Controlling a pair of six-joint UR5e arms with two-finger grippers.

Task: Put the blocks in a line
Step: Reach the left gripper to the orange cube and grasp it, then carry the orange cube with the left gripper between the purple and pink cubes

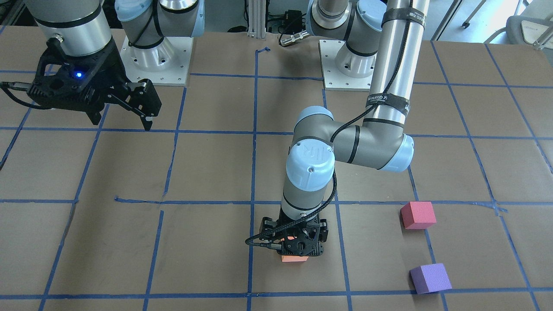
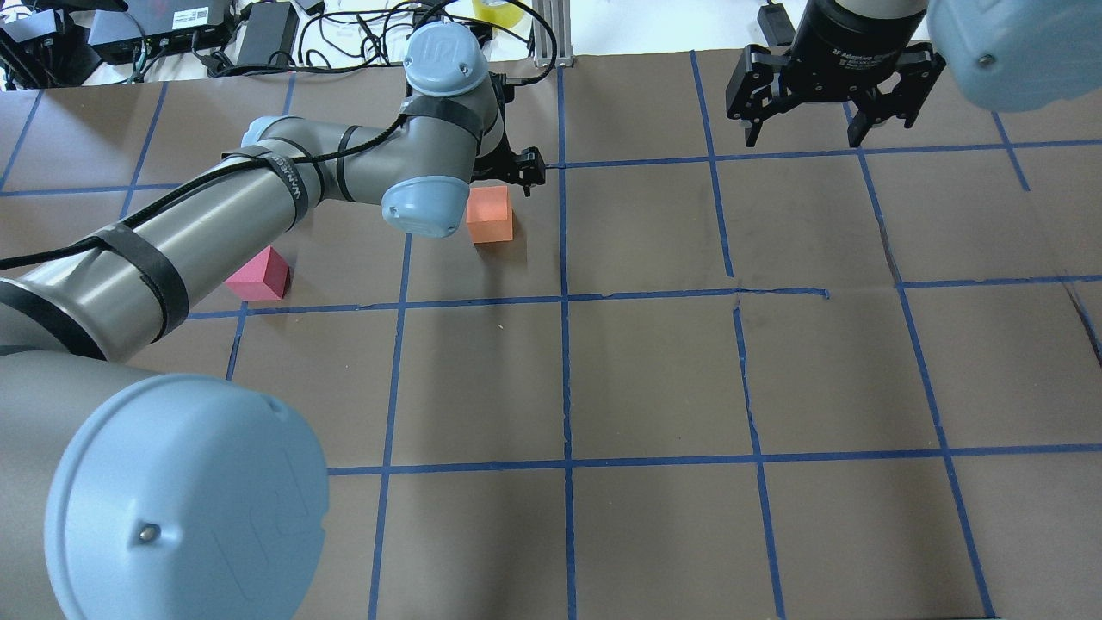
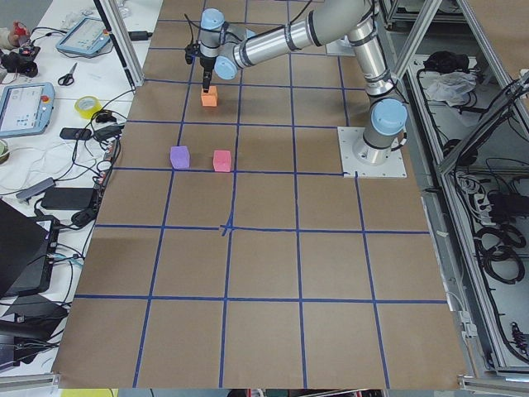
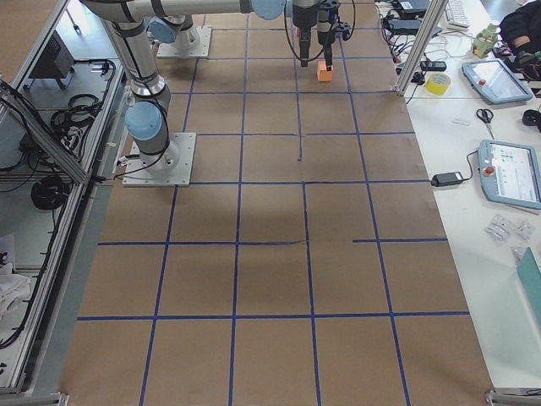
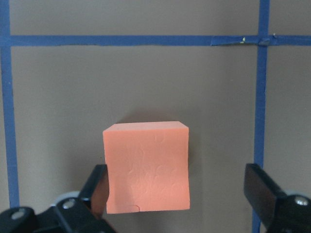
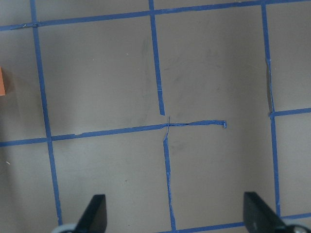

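The orange block [image 5: 146,167] sits on the brown table between the fingers of my left gripper [image 5: 179,191], which is open; one finger [image 5: 97,187] is close beside it, the other [image 5: 262,187] well apart. The gripper [image 1: 296,244] stands over the block [image 1: 294,258] in the front view. The orange block also shows in the overhead view [image 2: 489,213]. The pinkish-red block [image 1: 417,214] and the purple block [image 1: 430,278] lie apart on my left side. My right gripper [image 2: 805,136] is open and empty, raised over the table's far right part [image 6: 175,218].
Blue tape lines [image 1: 255,138] mark a grid on the brown table cover. Both arm bases [image 1: 157,56] [image 1: 350,65] stand at the robot's edge. My left arm [image 2: 215,232] hides the purple block in the overhead view. Tablets and a tape roll [image 3: 87,105] lie beyond the far edge.
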